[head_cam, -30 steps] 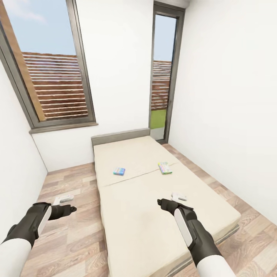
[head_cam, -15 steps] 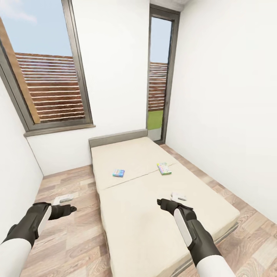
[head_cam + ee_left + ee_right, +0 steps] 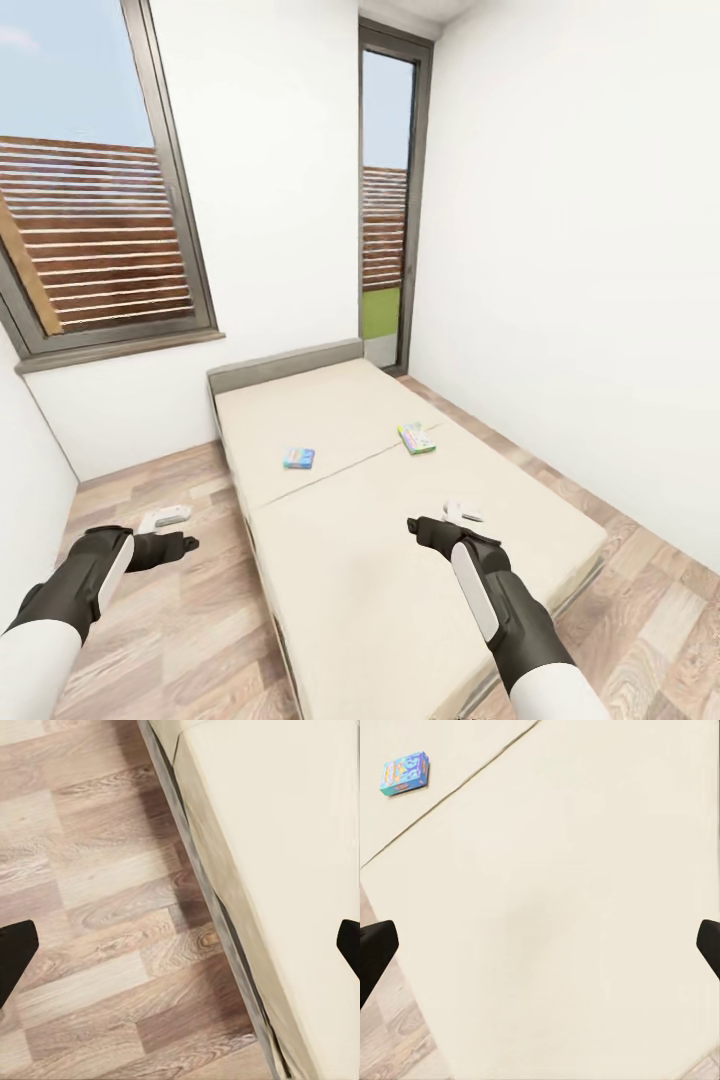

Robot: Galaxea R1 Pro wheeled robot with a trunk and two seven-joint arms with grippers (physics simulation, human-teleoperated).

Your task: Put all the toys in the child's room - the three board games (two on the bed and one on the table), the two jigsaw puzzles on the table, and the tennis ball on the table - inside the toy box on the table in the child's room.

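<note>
The bed (image 3: 400, 560) stands lengthwise ahead, its beige mattress in two sections split by a seam, its short grey headboard (image 3: 285, 367) against the far white wall to the right of a window (image 3: 95, 240). Two board games lie flat on the mattress near that seam and well apart from each other: the small blue one (image 3: 299, 458) toward the bed's left side, and the green-edged multicolour one (image 3: 416, 438) closer to the right edge. A tall narrow glazed door (image 3: 385, 210) sits in the far corner, and wood-plank floor (image 3: 190, 610) runs along both sides of the bed.

The left hand (image 3: 165, 520) hangs over the floor just beside the bed's left edge; its wrist camera shows the dark fingertips (image 3: 15, 952) spread wide, nothing between them. The right hand (image 3: 462, 512) hovers above the mattress's near section, fingers (image 3: 375, 949) likewise spread and empty, with the blue game (image 3: 405, 774) lying some way ahead of it. The printing on either box is too small to read, so I'd only guess at titles.
</note>
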